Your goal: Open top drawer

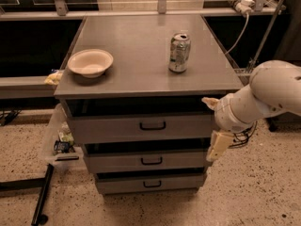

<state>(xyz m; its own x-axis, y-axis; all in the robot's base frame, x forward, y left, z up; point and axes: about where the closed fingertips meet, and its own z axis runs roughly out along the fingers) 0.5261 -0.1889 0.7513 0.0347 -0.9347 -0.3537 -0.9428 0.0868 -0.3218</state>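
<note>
Speckled floor surrounds the grey table (136, 55) and its stack of drawers. Your gripper (217, 146) hangs pointing down, just off the right end of the top drawer (108, 127) and level with it. Nothing shows in its grasp, and it is spread open. That drawer sits directly under the tabletop and looks shut, its black handle (153, 125) at centre. You appear to be on the approach. Next, swing left, level with the handle, and take hold.
</note>
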